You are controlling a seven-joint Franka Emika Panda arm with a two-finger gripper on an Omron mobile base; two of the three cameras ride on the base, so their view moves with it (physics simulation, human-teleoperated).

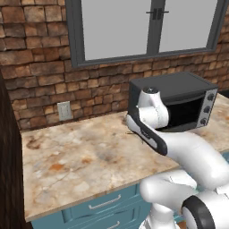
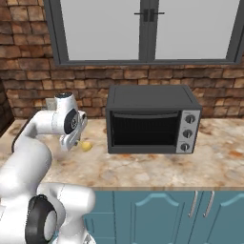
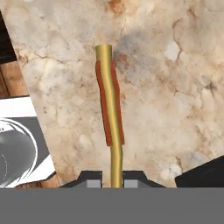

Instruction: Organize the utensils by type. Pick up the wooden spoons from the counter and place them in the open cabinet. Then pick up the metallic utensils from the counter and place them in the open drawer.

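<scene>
Flat, even light across both base views, no hard source to pick out, and the window [image 1: 150,27] panes read as blank pale grey rather than bright. The counter [image 1: 80,156] is evenly lit, with only a soft smudge of shade under the toaster oven [image 2: 152,119]. That oven's cavity goes nearly black. The white arm [image 1: 179,152] shows gentle shading, no glare. All views are coarse and slightly soft, textures blocky. In the hand view, the gold utensil [image 3: 111,113] carries a dull sheen and a faint grey patch of the stone's own pattern lies beside its far end.
</scene>
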